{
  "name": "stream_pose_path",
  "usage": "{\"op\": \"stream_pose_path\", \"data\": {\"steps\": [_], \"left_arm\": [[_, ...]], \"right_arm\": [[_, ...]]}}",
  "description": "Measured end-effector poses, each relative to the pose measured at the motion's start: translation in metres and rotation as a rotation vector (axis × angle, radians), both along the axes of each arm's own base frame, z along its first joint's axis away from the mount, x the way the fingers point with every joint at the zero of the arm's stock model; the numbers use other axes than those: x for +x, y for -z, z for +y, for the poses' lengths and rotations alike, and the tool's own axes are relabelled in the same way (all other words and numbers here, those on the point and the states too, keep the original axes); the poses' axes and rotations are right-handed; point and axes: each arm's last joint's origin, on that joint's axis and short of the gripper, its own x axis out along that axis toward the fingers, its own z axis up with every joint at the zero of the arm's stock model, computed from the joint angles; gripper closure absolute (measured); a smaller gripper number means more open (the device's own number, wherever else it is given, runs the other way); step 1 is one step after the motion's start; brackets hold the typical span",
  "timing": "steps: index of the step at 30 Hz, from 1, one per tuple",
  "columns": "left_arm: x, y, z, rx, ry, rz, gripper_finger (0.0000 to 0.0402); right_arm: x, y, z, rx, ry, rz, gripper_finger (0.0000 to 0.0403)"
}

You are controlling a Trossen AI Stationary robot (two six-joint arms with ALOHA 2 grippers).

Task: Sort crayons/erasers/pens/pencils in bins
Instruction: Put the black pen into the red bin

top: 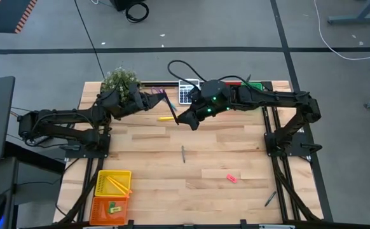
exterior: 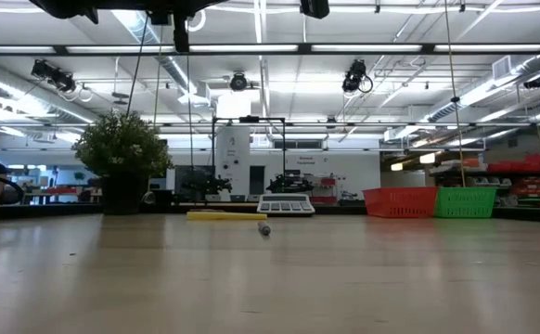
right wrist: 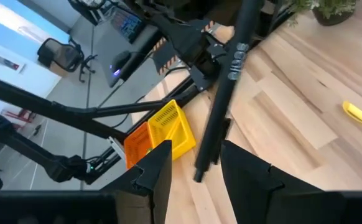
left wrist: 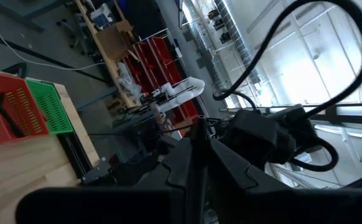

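The left claw (top: 163,100) hung over the table's (top: 147,162) far middle, at about 12 o'clock seen from above, and looked closed on one end of a black pen (top: 171,108). The right claw (top: 184,119) was just beside it at the pen's other end, its fingers (right wrist: 153,168) standing apart with the pen in the gap between them – whether either finger touched it I could not tell.

A yellow pen (top: 167,118) lay on the table directly under the two claws. A short grey stick (top: 183,154) lay near the table's centre. A pink eraser (top: 231,179) sat toward 4 o'clock, and a dark pen (top: 271,198) lay beyond it by the table's edge.

At 7 o'clock the yellow bin (top: 100,183) held pencils (top: 116,184) and touched the orange bin (top: 96,208), which held a green eraser (top: 114,208). The red bin (exterior: 400,201) and green bin (exterior: 466,201) stood side by side at 1 o'clock – the red one held a dark stick (left wrist: 10,115).
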Motion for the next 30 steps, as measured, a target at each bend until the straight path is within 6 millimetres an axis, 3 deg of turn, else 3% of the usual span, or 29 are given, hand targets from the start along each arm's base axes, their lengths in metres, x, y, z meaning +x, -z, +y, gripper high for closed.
{"op": "stream_pose_path", "data": {"steps": [30], "left_arm": [[0.0001, -0.0003, -0.0008, -0.004, 0.008, -0.005, 0.0353]], "right_arm": [[0.0023, 0.0017, -0.0045, -0.045, -0.023, -0.005, 0.026]]}}
